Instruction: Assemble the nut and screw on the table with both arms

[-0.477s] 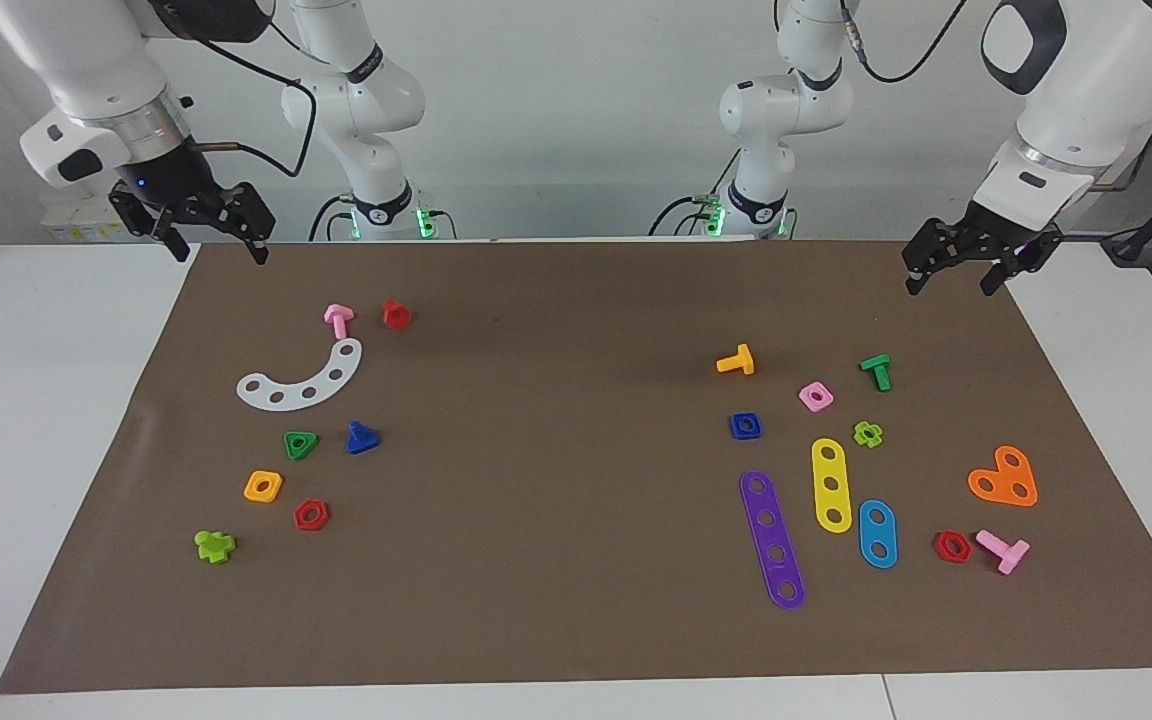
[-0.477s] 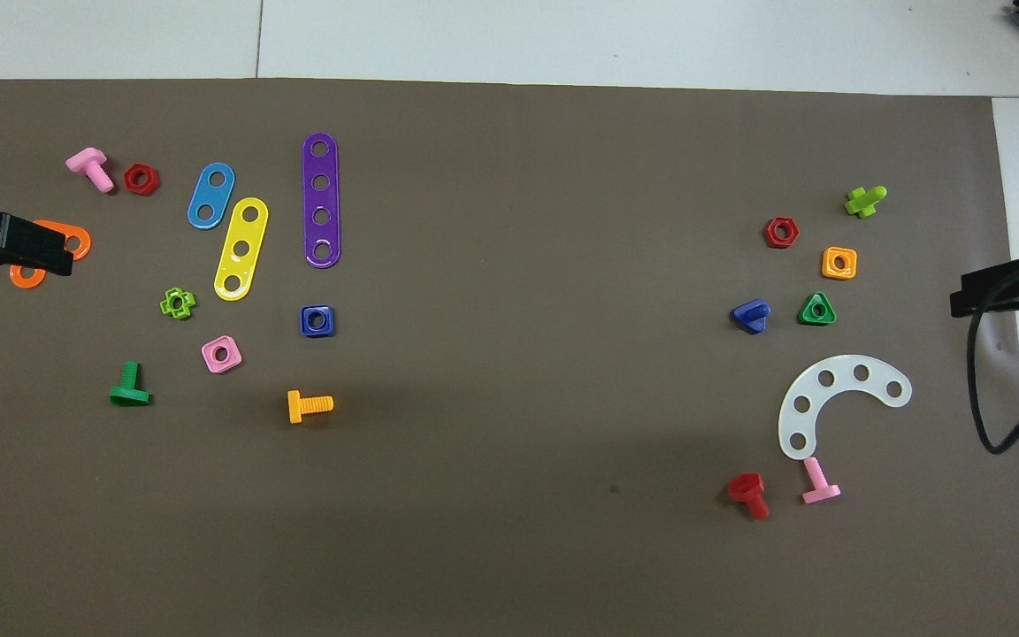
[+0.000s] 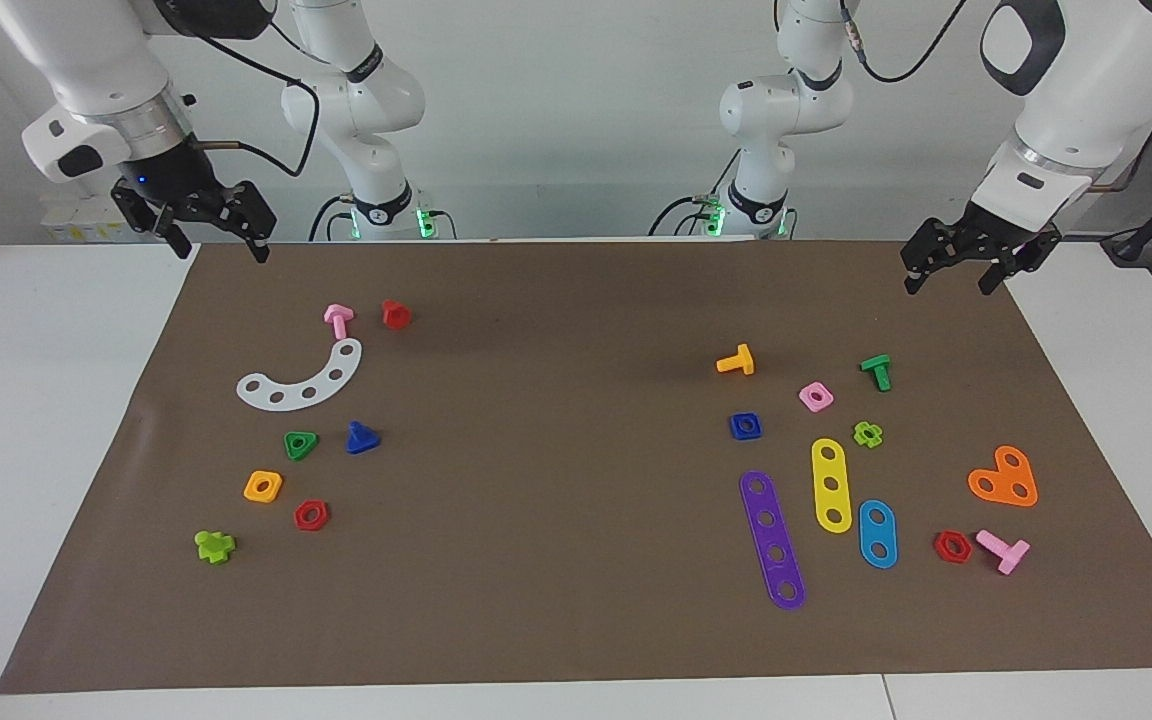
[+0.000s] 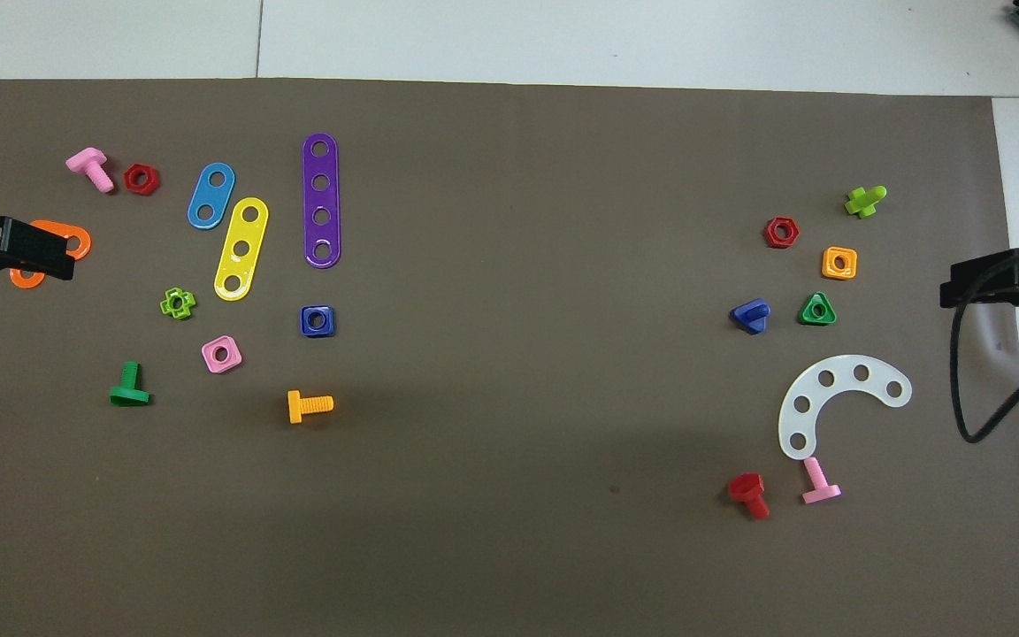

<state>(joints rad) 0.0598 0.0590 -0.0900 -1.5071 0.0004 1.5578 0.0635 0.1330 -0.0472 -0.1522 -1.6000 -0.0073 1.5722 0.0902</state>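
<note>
Spanning most of the white table (image 3: 46,420), brown mat (image 3: 556,500) carries all parts. Left gripper (image 3: 956,270) hangs over the mat's corner at the left arm's end, fingers spread, holding nothing. Right gripper (image 3: 216,235) hangs over the corner at the right arm's end, fingers spread, empty. Nut (image 3: 745,426) lies flat beside the pink square nut (image 3: 815,396). Screw (image 3: 362,438) rests just beside the green triangular nut (image 3: 300,444), well apart from the nut.
</note>
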